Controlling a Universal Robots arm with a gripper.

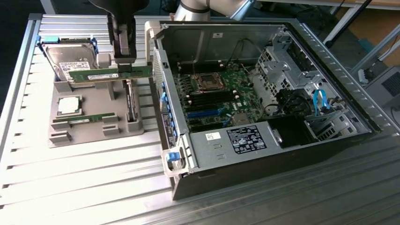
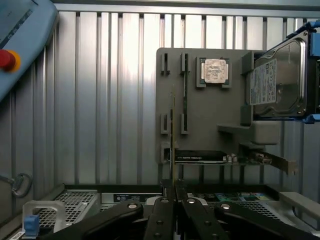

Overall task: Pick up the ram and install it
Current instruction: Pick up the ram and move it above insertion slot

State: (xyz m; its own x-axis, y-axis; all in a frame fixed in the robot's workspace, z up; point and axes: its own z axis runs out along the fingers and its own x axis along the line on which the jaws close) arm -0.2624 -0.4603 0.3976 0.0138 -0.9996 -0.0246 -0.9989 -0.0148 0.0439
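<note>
In the exterior view, the gripper (image 1: 126, 62) hangs over the grey tray (image 1: 93, 136) on the ribbed metal desk (image 1: 93, 183), clenched on the top edge of the ram (image 1: 109, 74). The green stick is held level, its length running across the tray. It hangs in front of the hard drive (image 1: 72, 58) that stands at the tray's far end. A processor chip (image 1: 69, 105) and a second memory stick (image 1: 81, 120) sit in the tray below. The open computer case (image 1: 262, 159) lies just beside the tray on the exterior view's right, with its motherboard (image 1: 212, 93) exposed.

In the wrist view, the black gripper (image 2: 173, 192) pinches the ram (image 2: 172, 145), seen edge-on as a thin line rising from the fingertips. Beyond it lie the tray (image 2: 200, 115), the processor chip (image 2: 215, 71), the hard drive (image 2: 277, 82) and a dark expansion card (image 2: 200, 156).
</note>
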